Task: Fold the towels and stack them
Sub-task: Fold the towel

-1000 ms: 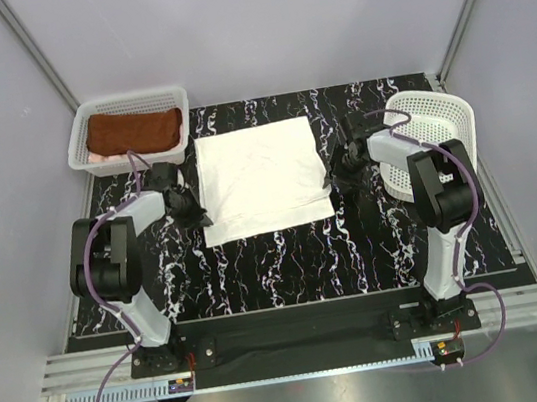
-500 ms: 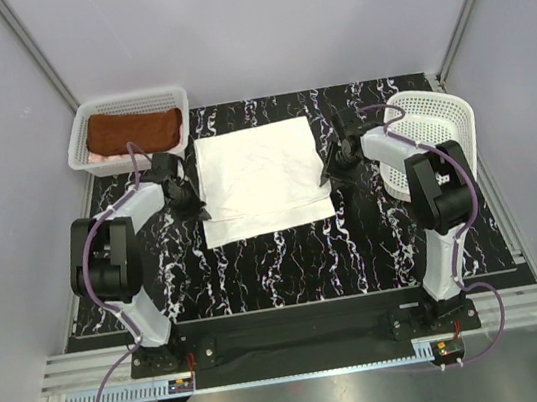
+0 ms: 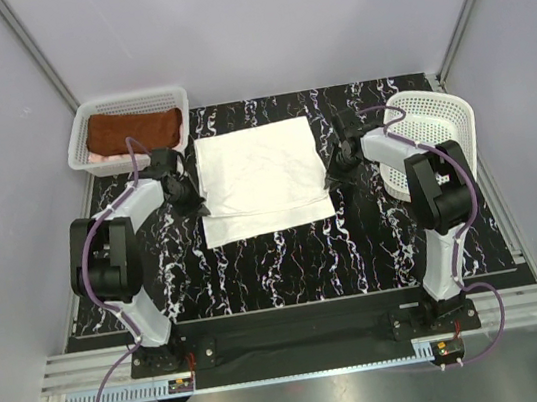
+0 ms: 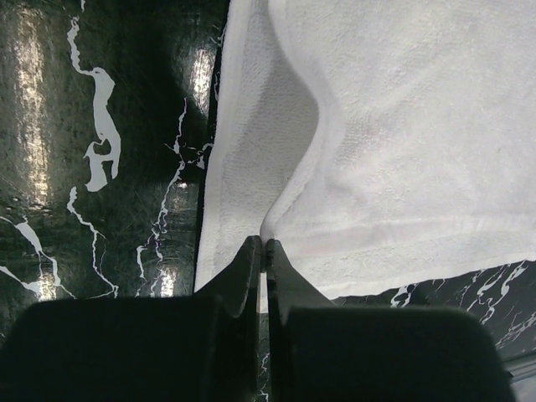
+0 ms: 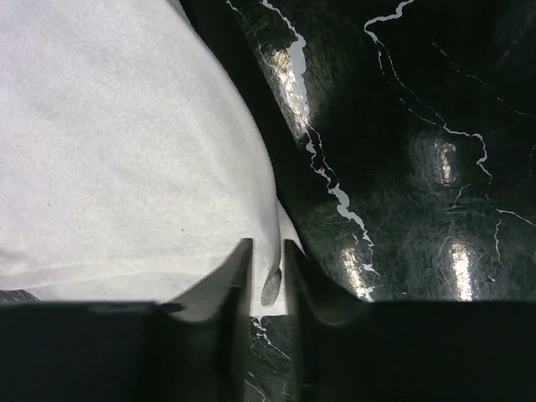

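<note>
Black marbled table, grey walls round it. Both arms reach forward and bend inward, wrists low on either side of the white towel. It lies flat mid-table toward the far edge, one layer folded over another.

At its left edge the left gripper has its jaws pinched tight on the hem. At its right edge the right gripper is closed on the cloth, which fills the narrow gap.

From above, both sets of fingertips show at the towel's side edges.

Towels, three:
- white towel
- rust-brown towel, in the left basket at the far left corner
- pink towel beneath it, only a sliver showing

Baskets, two: the right basket is tipped up at the right edge.
</note>
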You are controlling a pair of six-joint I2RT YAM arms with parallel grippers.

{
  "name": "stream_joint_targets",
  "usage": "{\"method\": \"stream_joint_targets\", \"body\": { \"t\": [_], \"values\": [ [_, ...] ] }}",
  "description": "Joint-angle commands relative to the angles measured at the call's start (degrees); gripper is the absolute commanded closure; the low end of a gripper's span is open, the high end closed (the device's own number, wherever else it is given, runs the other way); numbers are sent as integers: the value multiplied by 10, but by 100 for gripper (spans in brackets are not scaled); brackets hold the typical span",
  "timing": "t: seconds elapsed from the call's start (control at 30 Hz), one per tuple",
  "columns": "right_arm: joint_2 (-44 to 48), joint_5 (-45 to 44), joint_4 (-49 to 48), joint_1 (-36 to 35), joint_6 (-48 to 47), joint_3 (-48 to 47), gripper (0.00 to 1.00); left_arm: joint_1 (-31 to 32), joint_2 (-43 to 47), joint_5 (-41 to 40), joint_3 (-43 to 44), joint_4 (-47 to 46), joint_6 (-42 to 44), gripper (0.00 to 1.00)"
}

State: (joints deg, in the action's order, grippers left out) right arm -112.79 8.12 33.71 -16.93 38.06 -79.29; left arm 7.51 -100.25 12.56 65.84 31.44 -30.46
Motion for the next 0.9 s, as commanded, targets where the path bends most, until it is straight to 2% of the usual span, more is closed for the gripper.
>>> {"method": "stream_joint_targets", "body": {
  "t": [0.0,0.03,0.07,0.13,0.23,0.43,0.47,0.57,0.67,0.77,0.87],
  "values": [
    [7,-6,-8,-1,6,-6,80,1,3,-10,5,4,7,100],
    [6,-6,-6,-1,3,-23,88,1,2,-9,10,7,8,100],
    [5,-5,-3,-1,-4,-35,100,1,2,-9,27,12,8,100],
    [0,-7,7,0,-11,-86,100,-1,-2,-15,56,31,15,100],
    [-12,-6,17,1,-35,-177,100,-11,-16,-24,147,69,22,100],
    [-68,23,22,9,-55,-383,100,-41,-84,-1,403,129,33,100],
    [-90,30,21,16,-55,-412,100,-50,-98,5,470,136,36,100],
    [-127,60,-13,22,-60,-502,100,-65,-144,50,558,126,38,100],
    [-134,87,-66,23,-65,-529,100,-74,-151,84,586,97,35,100],
    [-134,90,-52,23,-69,-548,100,-74,-137,82,582,90,42,100],
    [-107,91,-59,23,-67,-491,100,-74,-116,91,534,95,47,100]
  ]
}}
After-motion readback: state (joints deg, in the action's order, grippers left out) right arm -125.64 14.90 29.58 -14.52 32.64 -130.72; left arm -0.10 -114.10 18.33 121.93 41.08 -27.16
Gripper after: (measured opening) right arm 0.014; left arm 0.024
